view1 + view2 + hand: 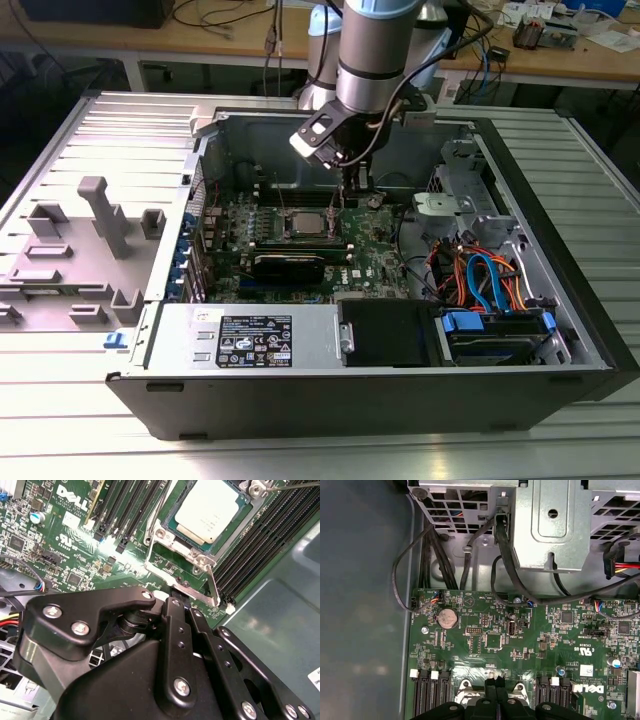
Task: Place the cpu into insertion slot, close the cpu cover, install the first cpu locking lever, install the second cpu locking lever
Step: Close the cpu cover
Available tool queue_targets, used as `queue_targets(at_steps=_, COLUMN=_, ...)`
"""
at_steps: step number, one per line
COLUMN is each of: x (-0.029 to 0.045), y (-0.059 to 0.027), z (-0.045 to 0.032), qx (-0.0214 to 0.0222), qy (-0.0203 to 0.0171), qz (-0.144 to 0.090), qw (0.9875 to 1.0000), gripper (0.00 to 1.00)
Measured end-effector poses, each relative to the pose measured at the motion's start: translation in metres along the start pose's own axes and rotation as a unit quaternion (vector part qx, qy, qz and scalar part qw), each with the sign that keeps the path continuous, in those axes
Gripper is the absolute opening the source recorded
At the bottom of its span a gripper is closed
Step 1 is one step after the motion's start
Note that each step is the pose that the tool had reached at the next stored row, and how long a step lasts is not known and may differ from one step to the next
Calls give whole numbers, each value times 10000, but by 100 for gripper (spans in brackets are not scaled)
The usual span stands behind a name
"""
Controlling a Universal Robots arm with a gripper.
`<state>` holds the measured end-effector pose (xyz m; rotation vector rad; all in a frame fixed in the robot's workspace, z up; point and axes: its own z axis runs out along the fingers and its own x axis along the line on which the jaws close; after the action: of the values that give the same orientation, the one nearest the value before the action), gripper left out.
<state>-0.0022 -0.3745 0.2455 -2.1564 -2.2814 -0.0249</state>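
While the arm (pixel 372 50) reaches down into an open PC case (pixel 300 400) lying on a ribbed metal table (pixel 560 440), its gripper (pixel 350 188) hangs low over the green board (pixel 385 255), just to the exterior view's right of the cpu (pixel 305 222). In the second wrist view the cpu, a dull silver square, lies flat inside the slot (pixel 172 542), w/ silver metal framing it on all visible sides. A thin metal rod (pixel 159 507) runs along one edge of the slot. Long black memory slots (pixel 270 535) flank it.

In the first wrist view the black fingers (pixel 491 687) are pressed together, tips at the slot's edge. Nothing is pinched btwn them; can't tell if they touch the metal.

Beyond the fingertips in that view the board carries a coin cell (pixel 447 617), w/ black cables (pixel 505 555) looping up to a grey cage.

At the exterior view's left, grey blocks (pixel 95 215) stand on a plate beside the case. At its right, inside the case, orange and blue cables (pixel 480 280) bunch together.
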Motion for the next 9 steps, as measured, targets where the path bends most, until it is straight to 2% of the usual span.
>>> queue_targets(at_steps=3, x=4, y=-76, z=-1, qx=0, qy=0, qz=0, qw=10000, gripper=11)
queue_targets(at_steps=9, x=4, y=-78, z=-1, qx=0, qy=0, qz=0, qw=10000, gripper=11)
